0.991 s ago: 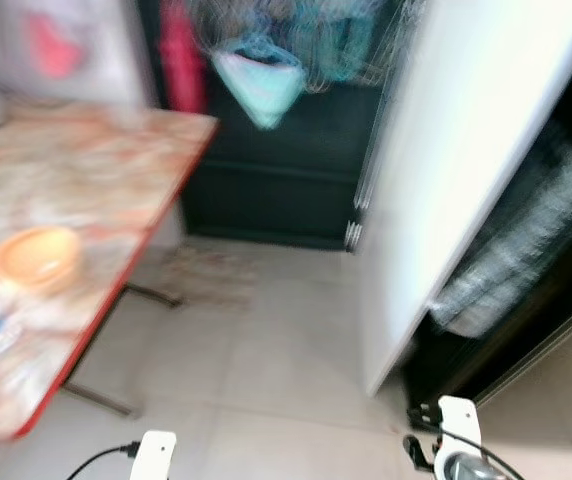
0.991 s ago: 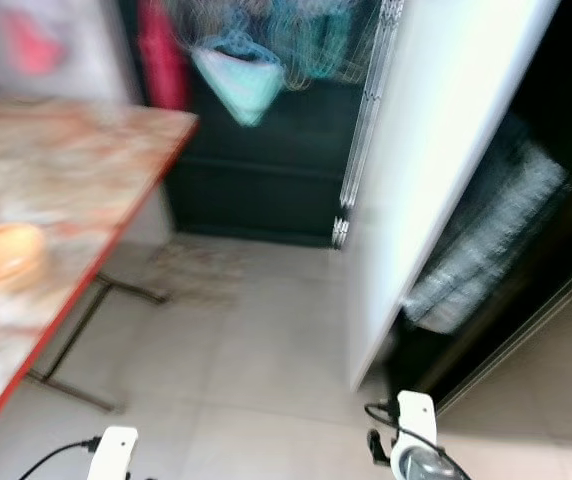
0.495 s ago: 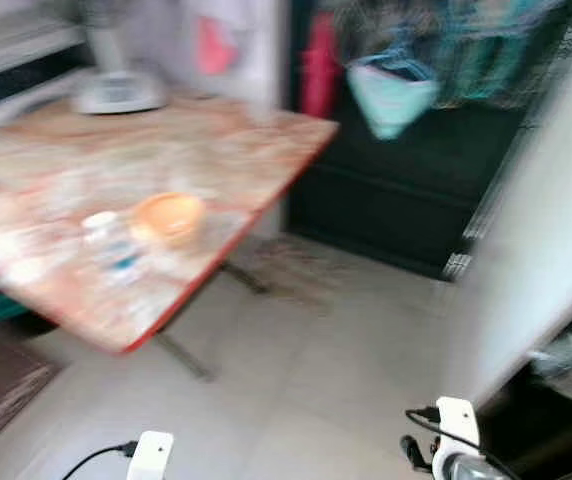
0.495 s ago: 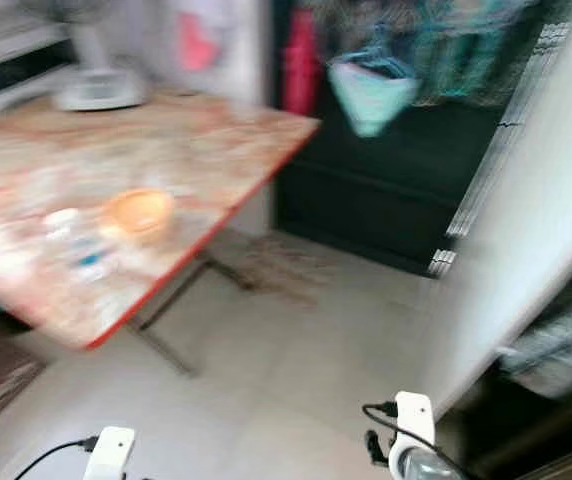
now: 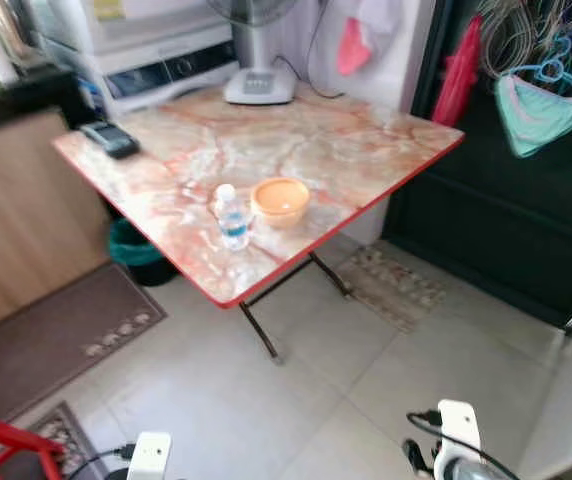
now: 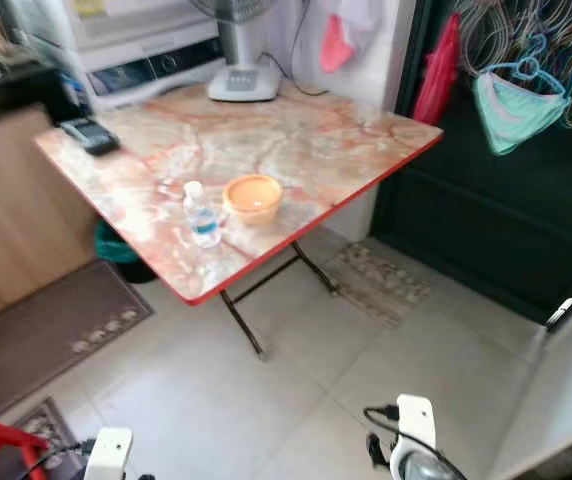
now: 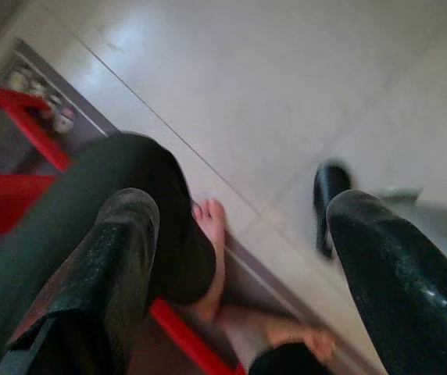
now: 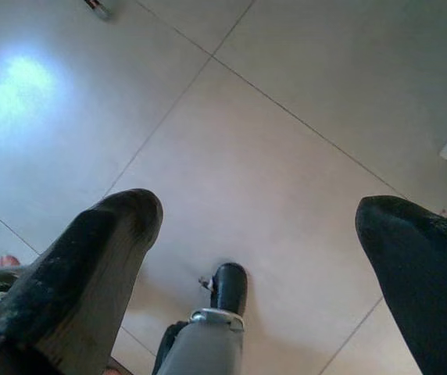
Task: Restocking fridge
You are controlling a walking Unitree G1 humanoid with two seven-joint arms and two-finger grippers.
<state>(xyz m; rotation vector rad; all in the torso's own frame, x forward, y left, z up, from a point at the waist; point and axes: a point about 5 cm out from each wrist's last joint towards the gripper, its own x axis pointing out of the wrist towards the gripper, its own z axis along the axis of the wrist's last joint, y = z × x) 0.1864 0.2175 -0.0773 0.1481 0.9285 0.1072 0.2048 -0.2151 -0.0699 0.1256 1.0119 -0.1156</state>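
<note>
A small clear water bottle point(image 5: 231, 215) with a blue label stands near the front edge of a marble-patterned folding table point(image 5: 356, 150) with a red rim. An orange bowl point(image 5: 280, 201) sits just right of it. The white fridge door point(image 6: 566, 385) edges into the lower right. Both arms hang low, their white wrists at the bottom of the eye views. My left gripper point(image 7: 239, 215) is open over the floor tiles, nothing between its fingers. My right gripper point(image 8: 262, 211) is open too, above bare tile and the robot's foot point(image 8: 227, 287).
A fan base point(image 5: 259, 85) and a black handset point(image 5: 109, 138) lie on the table; a green bin point(image 5: 136, 250) sits under it. A brown mat point(image 5: 56, 335), small rug point(image 5: 398, 288) and red stool point(image 5: 6, 445) are on the floor. A person's bare foot point(image 7: 212, 226) is behind my left gripper.
The camera has swung left: the fridge door and dark fridge interior have slid off to the right, and the table is now central and sharp. Both arms still hang low.
</note>
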